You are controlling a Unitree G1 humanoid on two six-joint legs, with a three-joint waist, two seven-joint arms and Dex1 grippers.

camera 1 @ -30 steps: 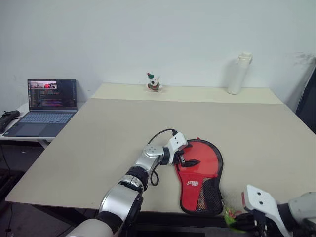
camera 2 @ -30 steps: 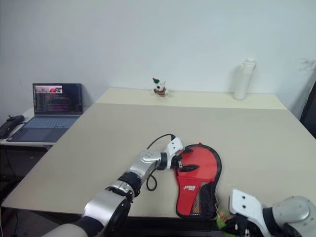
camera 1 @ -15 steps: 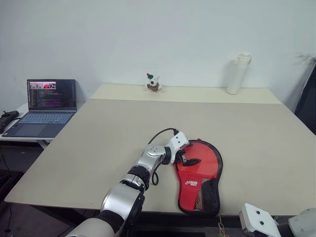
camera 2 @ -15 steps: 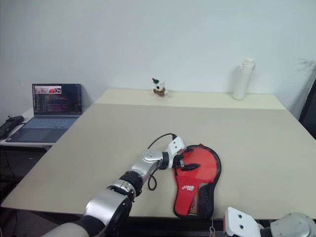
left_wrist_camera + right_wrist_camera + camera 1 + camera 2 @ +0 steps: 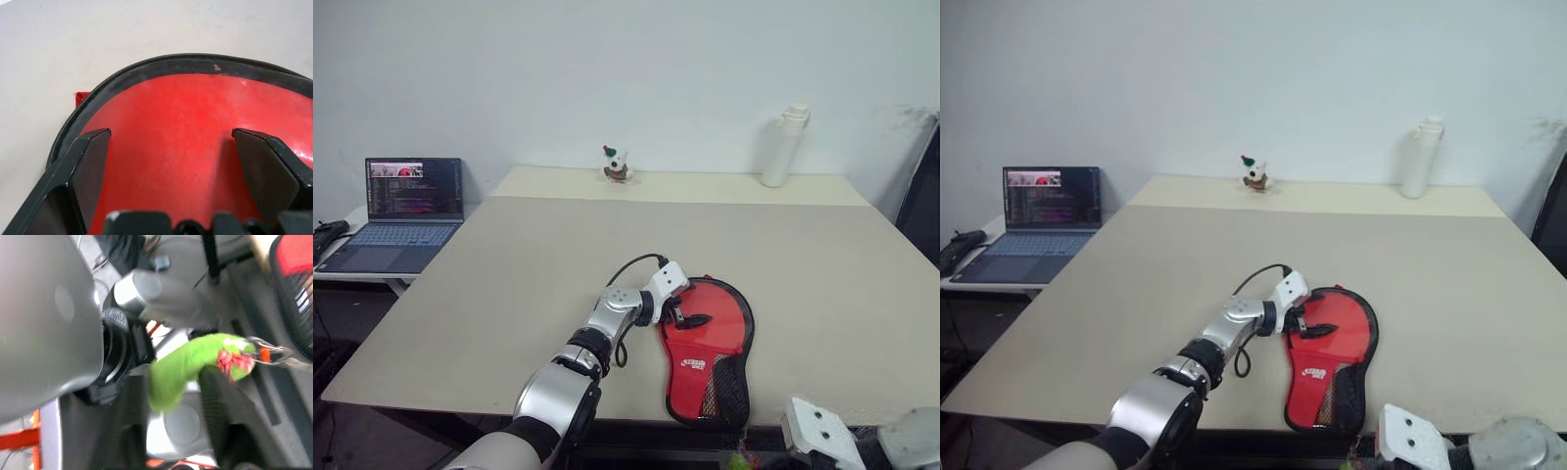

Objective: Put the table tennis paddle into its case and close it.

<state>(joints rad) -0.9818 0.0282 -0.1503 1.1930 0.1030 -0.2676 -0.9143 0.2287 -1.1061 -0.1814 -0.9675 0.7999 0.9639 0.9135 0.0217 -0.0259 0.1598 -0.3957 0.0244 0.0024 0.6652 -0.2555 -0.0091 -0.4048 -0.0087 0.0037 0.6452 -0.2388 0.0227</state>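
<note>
One case (image 5: pixel 709 351) lies red side up at the table's (image 5: pixel 529 264) near edge; the left gripper (image 5: pixel 683 315) rests spread over it. The right gripper (image 5: pixel 815 443) is cut off, grip unclear.

Glossy red case (image 5: pixel 710 333), black mesh part; matt beige table (image 5: pixel 558 255).

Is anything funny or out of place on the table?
A bit, yes. The case hangs slightly over the table's near edge, its mesh end sticking out. A green fuzzy thing dangles from a little chain below that edge. The left gripper rests open on the red face. Nothing looks spilled or broken.
</note>
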